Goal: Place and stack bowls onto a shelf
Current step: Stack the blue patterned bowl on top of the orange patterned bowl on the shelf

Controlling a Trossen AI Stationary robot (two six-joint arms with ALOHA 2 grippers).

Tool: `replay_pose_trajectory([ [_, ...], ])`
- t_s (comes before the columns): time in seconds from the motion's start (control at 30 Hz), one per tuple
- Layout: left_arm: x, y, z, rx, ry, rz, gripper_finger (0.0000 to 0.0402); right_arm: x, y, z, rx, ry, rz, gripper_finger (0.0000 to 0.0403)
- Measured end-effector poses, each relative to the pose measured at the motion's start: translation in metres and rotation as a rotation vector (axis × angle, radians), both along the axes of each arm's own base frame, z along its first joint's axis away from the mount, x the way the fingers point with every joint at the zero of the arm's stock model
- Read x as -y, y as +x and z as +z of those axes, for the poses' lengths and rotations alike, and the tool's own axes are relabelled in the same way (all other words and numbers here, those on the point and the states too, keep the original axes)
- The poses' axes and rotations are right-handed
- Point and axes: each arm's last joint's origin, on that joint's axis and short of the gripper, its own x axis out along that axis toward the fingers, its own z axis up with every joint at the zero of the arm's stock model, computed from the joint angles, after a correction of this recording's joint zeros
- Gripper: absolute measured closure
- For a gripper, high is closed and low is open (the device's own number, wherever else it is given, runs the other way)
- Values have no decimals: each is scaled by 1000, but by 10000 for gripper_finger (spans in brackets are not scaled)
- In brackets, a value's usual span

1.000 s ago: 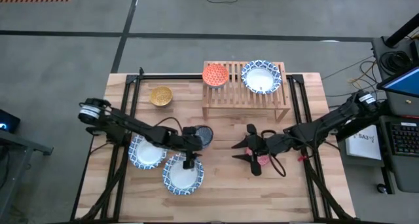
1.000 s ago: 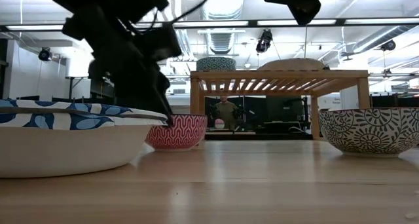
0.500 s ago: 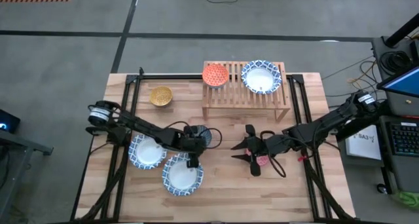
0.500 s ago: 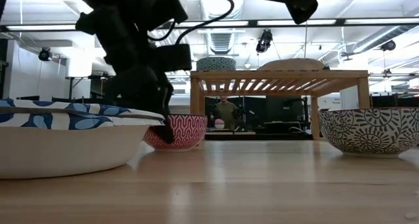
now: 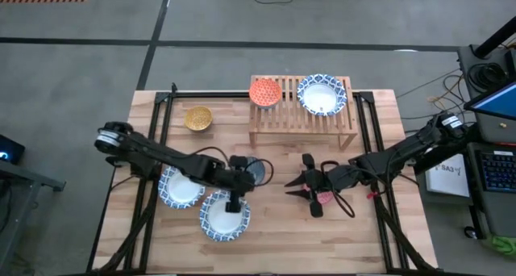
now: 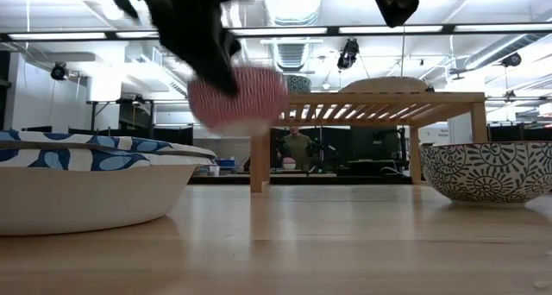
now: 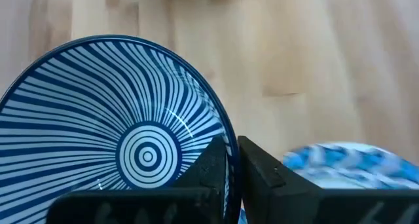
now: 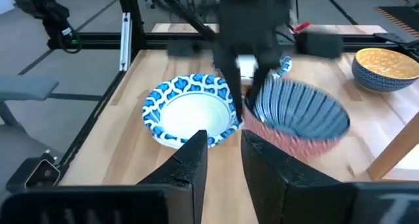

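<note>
Bowl lift at table centre, left gripper (image 5: 235,202) clamped on rim.

Left gripper: fingers (image 7: 213,168) closed either side of rim of striped bowl (image 7: 124,129), blue-and-white lined inside, red patterned outside; bowl raised clear of table (image 5: 274,236), tilted, just in front of shelf (image 5: 302,119) in low view. Right gripper (image 8: 222,160): hovering near table centre, pointing at held bowl; fingers (image 8: 190,160) set narrowly apart, holding nothing. Shelf at far edge: orange bowl (image 5: 264,91) and large bowl (image 5: 322,94) side by side on slats. Yellow bowl (image 5: 198,118) on table left of shelf. Two large bowls (image 5: 181,187) on table under left arm, touching or nearly so. Dark patterned bowl (image 6: 487,172) on table at right in low view.
</note>
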Motion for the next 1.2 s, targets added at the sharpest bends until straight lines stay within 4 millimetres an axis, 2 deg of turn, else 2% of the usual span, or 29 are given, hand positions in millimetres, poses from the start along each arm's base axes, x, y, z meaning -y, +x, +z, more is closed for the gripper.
replay_pose_trajectory([
  [0.13, 5, -2, 39, 41, 84, -88, 397, 0, 0, 0, -3, -8, 5, 333],
  [0.27, -6, 2, 72, 73, 170, -143, 397, -1, -1, 1, -5, 2, 48, 340],
  [0.4, -29, 7, 98, 83, 280, -133, 397, -1, -2, 2, -3, 4, 56, 344],
  [0.57, -73, 10, 122, 85, 348, -77, 397, 0, -3, 1, -13, -3, 55, 344],
  [0.87, -141, 9, 138, 106, 436, 21, 397, 0, -3, 1, -19, -6, 55, 344],
  [1.2, -183, 6, 141, 142, 470, 66, 397, 0, -3, 0, -20, -8, 55, 344],
])
